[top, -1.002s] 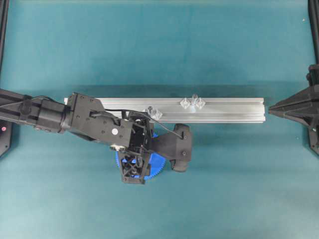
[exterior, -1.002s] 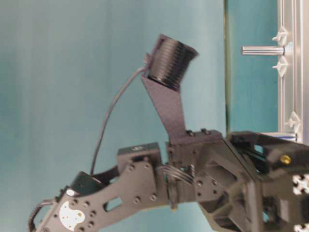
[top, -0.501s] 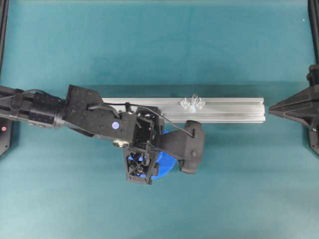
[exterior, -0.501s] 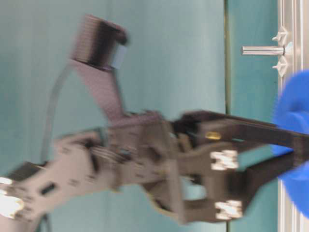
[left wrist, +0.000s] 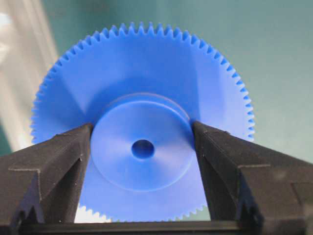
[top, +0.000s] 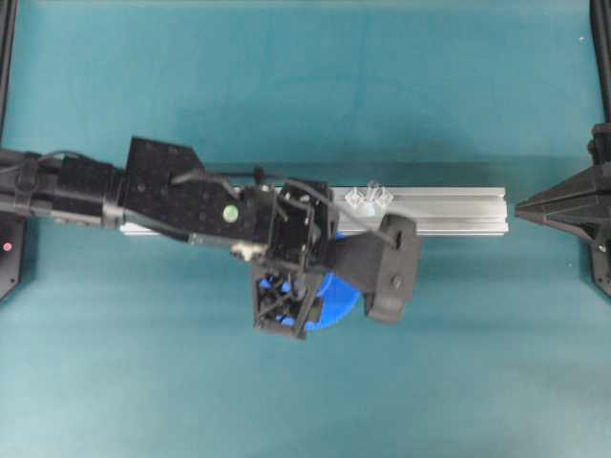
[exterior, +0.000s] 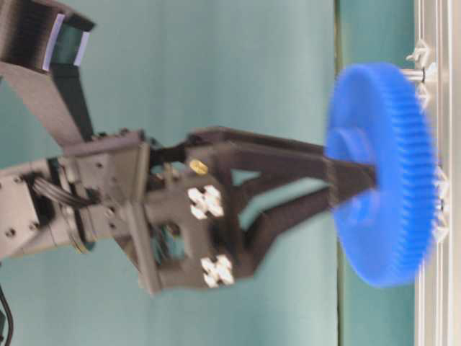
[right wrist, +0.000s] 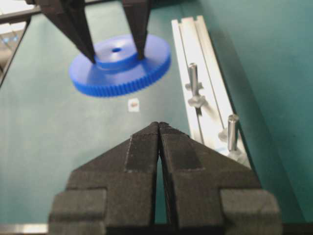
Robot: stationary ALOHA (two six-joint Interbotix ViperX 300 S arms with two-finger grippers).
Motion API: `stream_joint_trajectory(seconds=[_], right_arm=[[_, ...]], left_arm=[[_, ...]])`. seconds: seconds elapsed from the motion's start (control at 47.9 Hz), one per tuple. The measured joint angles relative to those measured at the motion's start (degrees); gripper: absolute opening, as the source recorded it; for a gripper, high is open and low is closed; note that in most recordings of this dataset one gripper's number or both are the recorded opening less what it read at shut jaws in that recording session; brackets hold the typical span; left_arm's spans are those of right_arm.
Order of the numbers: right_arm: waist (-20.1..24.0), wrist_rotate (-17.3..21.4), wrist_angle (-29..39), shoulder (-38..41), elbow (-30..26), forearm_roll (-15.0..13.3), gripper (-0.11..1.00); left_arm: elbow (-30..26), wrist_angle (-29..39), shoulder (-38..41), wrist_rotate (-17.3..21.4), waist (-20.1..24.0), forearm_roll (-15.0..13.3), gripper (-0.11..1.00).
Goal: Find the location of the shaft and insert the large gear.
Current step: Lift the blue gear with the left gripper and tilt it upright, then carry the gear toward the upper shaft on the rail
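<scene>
Aluminium rail beside lifted large gear

Left gripper pointing down, fingers clamped either side of gear hub; arm apparently extended rightward. Right gripper jaws together, at right edge

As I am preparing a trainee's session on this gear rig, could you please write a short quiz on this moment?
1. True or false: the large gear already sits on the shaft.
2. Where do the left fingers grip the gear? A: the teeth. B: the raised hub. C: inside the centre hole.
3. Are the right fingers open or shut?
Key: 1 false, since the gear is held in the air, off the pin. 2 B. 3 shut, holding nothing.
</scene>
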Motion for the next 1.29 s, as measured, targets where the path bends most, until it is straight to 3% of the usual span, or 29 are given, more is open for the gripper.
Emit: stream_joint_trajectory(seconds=[0.564, 1.294], right_arm=[[-0.1, 0.0, 0.0, -0.7, 0.0, 0.0, 0.03], [-0.1, 0.0, 0.0, -1.6, 0.5, 0.0, 0.03]], left_arm=[[-4.8, 1.6, 1.8, 6.5, 3.6, 0.1, 0.7], [-18.9, 5.8, 12.2, 12.8, 8.1, 0.2, 0.69]])
